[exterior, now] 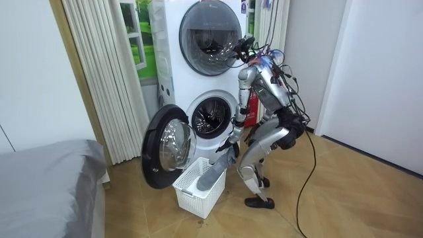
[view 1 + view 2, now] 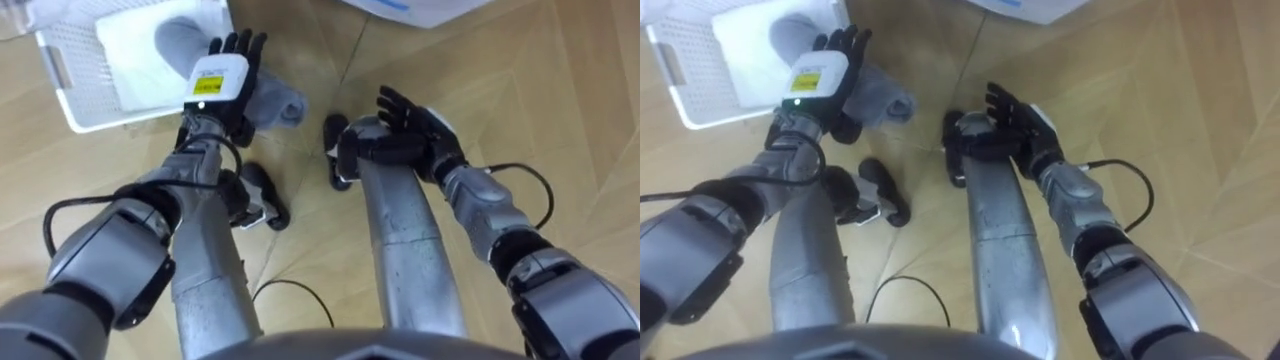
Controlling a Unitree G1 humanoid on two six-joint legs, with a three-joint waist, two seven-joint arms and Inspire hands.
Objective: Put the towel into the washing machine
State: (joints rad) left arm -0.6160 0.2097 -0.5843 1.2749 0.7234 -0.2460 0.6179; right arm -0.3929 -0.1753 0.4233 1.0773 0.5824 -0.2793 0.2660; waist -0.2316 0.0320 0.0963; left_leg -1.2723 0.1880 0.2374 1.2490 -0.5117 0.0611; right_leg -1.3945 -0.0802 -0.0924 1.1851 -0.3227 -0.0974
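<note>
Now, towel (image 2: 278, 103): grey, one end down in the basket (image 2: 70, 100), the other bunched just past my left hand (image 2: 222, 80) above the floor.
Left hand: open above the towel near its middle, as I read it. From the head camera I mostly see the back of the hand.
Handling: I judge it soft, light and floppy, with nothing to break. It will sag and trail on either side of the hold, so I'd gather it near the middle to keep the tails off the basket rim.
Right hand (image 2: 410, 118): released, fingers spread, holding nothing, well apart from the towel.
Eye views: give me the towel itself and both hands close up.
Room view adds: the washer (image 1: 210, 120) just ahead of me, its door (image 1: 166, 151) swung wide beside the basket, and the towel lying as a strip under my open hand, over the rim into the basket while I stand bent over it.
</note>
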